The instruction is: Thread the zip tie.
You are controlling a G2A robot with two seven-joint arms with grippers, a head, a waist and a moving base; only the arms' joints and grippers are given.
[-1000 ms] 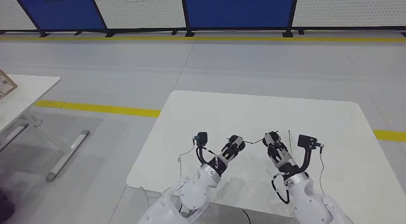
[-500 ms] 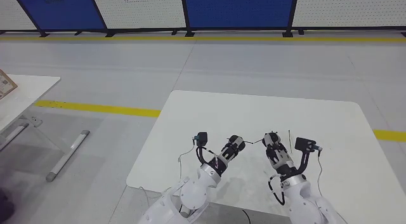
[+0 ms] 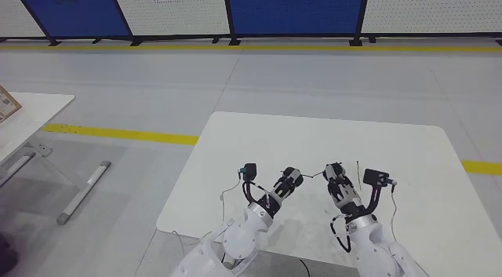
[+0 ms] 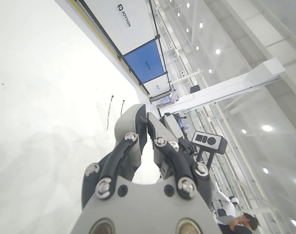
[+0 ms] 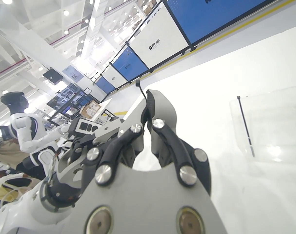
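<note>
**A:** From above, where do the arms sit?

**B:** Both are raised over the near part of the white table (image 3: 392,140), with their tips turned toward each other. The left gripper (image 3: 296,174) and the right gripper (image 3: 332,172) are near one another. The zip tie (image 3: 314,175) shows as a thin dark line across the gap between them.

**A:** Anything else lying there?

**B:** A spare zip tie (image 3: 358,170) lies flat on the table just beyond the right gripper.

**A:** And the left wrist view?

**B:** The left gripper (image 4: 146,119) has its fingers pressed together at the tips, with a small dark bit between them. I cannot tell whether that bit is the strap. Past the tips, the spare zip tie (image 4: 109,113) and a second spare tie (image 4: 122,106) lie on the table side by side, not touching.

**A:** The right wrist view?

**B:** The right gripper (image 5: 147,96) is clamped on the zip tie (image 5: 138,82). The strap comes out from between the closed fingertips, and its square head stands free in the air just above them. Off to one side, the spare zip tie (image 5: 245,127) lies straight on a flat clear sheet (image 5: 232,113) that rests on the table.
</note>
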